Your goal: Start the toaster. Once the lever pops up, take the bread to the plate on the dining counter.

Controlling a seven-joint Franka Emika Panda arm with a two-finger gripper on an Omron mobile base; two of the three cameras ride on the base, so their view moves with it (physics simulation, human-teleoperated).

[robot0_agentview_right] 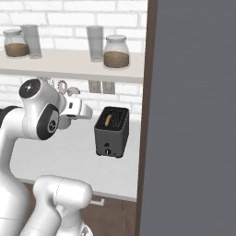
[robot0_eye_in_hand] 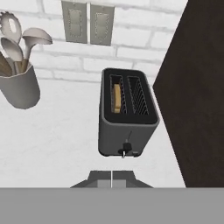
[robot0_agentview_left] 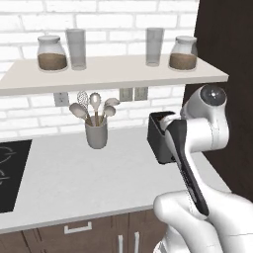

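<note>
Step in hand: starting the toaster (robot0_eye_in_hand: 127, 113). By my judgement the lever has been pressed; the small dark lever (robot0_eye_in_hand: 126, 146) sits low on the near end face in the hand view, and nothing touches it.
Gripper: the gripper (robot0_eye_in_hand: 111, 179) shows at the bottom centre of the hand view, fingertips pressed together with only a hairline seam between them, pinching nothing. It hangs short of the toaster and apart from it.
Next move: it calls for waiting clear of the toaster until the lever pops up, then taking the bread. The lever is small, so alignment over it matters; a miss would strike the toaster's face instead.
Toaster, position: it stands on the white worktop (robot0_eye_in_hand: 57, 140), at centre of the hand view, just beside the dark cabinet side (robot0_eye_in_hand: 197, 87) at right, and near the white brick wall.
Toaster, appearance: boxy, dark grey, two top slots side by side, a pale knob low on the end face in the right base view.
Bread: a tan slice of bread (robot0_eye_in_hand: 117, 98) stands on edge in the left-hand slot; the other slot looks empty.
Nearby: a grey utensil cup (robot0_eye_in_hand: 19, 87) with spoons at the upper left, well apart from the toaster.
Plate and dining counter: not assessed.
</note>
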